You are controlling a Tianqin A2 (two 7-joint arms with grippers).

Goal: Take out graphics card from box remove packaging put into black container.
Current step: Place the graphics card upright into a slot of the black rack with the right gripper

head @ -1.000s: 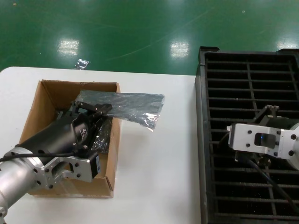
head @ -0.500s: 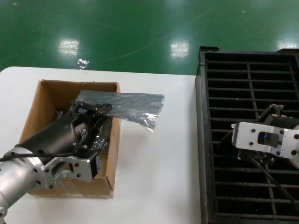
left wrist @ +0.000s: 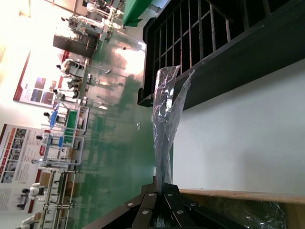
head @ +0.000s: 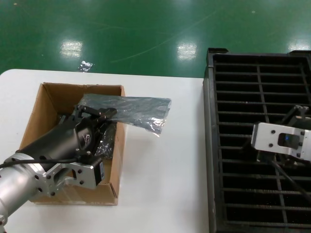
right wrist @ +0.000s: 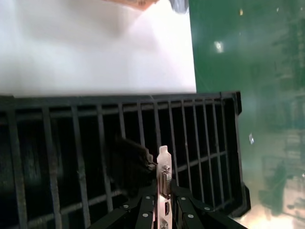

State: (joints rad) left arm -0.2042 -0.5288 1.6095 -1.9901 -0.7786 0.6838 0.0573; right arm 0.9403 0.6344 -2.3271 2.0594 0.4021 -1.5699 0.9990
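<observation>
- I note the box (head: 51, 104): brown corrugated cardboard, open-topped, standing on the white table at my left side. Crinkled plastic shows inside it.
- The packaging (head: 136, 110) is a shiny, crinkly grey-blue bag, lifted clear of the table. One end is pinched above the box; the rest juts out flat past the box's right wall toward the black container.
- The graphics card (right wrist: 164, 183) stands on edge over the black container, its silver bracket with port openings facing my right wrist camera.
- The black container (head: 257, 87) is a large slotted crate at my right, with parallel rows and a central divider.
</observation>
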